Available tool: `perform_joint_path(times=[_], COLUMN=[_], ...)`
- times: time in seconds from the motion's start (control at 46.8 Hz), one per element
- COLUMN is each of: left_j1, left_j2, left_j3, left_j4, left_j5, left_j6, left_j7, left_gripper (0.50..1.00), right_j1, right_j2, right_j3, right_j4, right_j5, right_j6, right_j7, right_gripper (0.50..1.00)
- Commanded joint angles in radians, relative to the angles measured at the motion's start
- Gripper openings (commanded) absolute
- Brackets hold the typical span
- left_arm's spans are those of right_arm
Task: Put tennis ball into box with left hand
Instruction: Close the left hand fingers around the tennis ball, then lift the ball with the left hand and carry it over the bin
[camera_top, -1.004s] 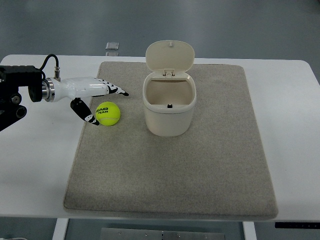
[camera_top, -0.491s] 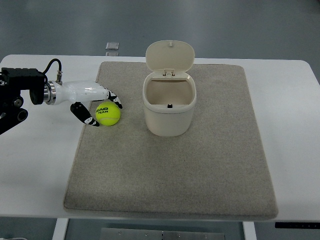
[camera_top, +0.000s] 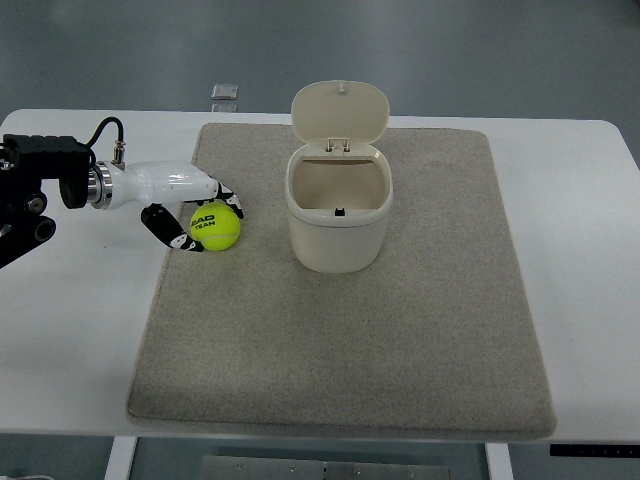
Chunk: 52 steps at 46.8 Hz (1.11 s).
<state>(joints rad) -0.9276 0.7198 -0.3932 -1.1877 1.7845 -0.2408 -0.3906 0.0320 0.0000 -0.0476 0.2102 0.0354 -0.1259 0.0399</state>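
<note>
Left hand (camera_top: 190, 205): comes in from the left edge of the top view, white shell with black-tipped fingers, low over the far-left part of the mat.
Fingers (camera_top: 228, 197): curled over the top of the tennis ball, tips touching its upper far side; the thumb (camera_top: 158, 223) presses against the ball's left flank, so the ball sits pinched between thumb and fingers.
Tennis ball (camera_top: 214, 226): yellow-green with dark print on top, resting on the mat, directly under the fingertips and just right of the thumb.
Box (camera_top: 339, 215): cream, round-cornered, standing upright on the mat to the right of the fingers, apart from them and from the ball; its inside is bare.
Lid (camera_top: 340, 113): hinged at the box's far edge, tipped up and back, beyond the fingers and to their right.
Mat (camera_top: 400, 340): grey-beige, lying on the white table (camera_top: 70, 330); most of it spreads right of and nearer than the fingers.
Small grey object (camera_top: 225, 93): on the floor past the table's far edge, beyond the fingers.
</note>
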Motion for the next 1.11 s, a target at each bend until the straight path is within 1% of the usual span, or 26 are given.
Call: perform_joint_path(times=[0.0,0.064,0.128,0.171,0.32,0.384,0.47,0.577,0.683,0.748,0.94,1.089], left_j1=[-0.005,-0.019,-0.025,-0.027,-0.033,-0.034,-0.037,-0.04,-0.059,-0.079,-0.142,-0.154], left_j2=[0.013,0.05,0.101,0.134,0.271,0.306,0.34,0.342,0.334,0.319,0.21,0.123], left_j3=[-0.007,-0.01,-0.01,-0.01,-0.01,-0.01,-0.009,-0.007,-0.004,-0.004,0.0,0.0], left_j4=[-0.009,-0.039,-0.085,-0.122,-0.26,-0.303,-0.334,-0.34,-0.354,-0.355,-0.343,-0.31], left_j5=[0.003,0.003,0.003,0.004,0.007,0.007,0.007,0.033,0.084,0.104,0.119,0.228], left_j6=[0.002,0.006,0.023,0.047,0.178,0.236,0.319,0.412,0.466,0.472,0.468,0.471], left_j7=[-0.002,-0.008,-0.034,-0.054,-0.114,-0.138,-0.178,-0.218,-0.22,-0.22,-0.22,-0.215], left_gripper=[0.5,0.5,0.5,0.5,0.5,0.5,0.5,0.5,0.5,0.5,0.5,0.5], right_j1=[0.0,0.0,0.0,0.0,0.0,0.0,0.0,0.0,0.0,0.0,0.0,0.0], right_j2=[0.0,0.0,0.0,0.0,0.0,0.0,0.0,0.0,0.0,0.0,0.0,0.0], right_j3=[0.0,0.0,0.0,0.0,0.0,0.0,0.0,0.0,0.0,0.0,0.0,0.0], right_j4=[0.0,0.0,0.0,0.0,0.0,0.0,0.0,0.0,0.0,0.0,0.0,0.0], right_j5=[0.0,0.0,0.001,0.001,0.001,0.001,0.0,0.0,0.001,0.0,0.001,0.0], right_j6=[0.0,0.0,0.0,0.0,0.0,0.0,0.0,0.0,0.0,0.0,0.0,0.0], right_j7=[0.0,0.0,0.0,0.0,0.0,0.0,0.0,0.0,0.0,0.0,0.0,0.0], right_gripper=[0.901,0.901,0.901,0.901,0.901,0.901,0.901,0.901,0.901,0.901,0.901,0.901])
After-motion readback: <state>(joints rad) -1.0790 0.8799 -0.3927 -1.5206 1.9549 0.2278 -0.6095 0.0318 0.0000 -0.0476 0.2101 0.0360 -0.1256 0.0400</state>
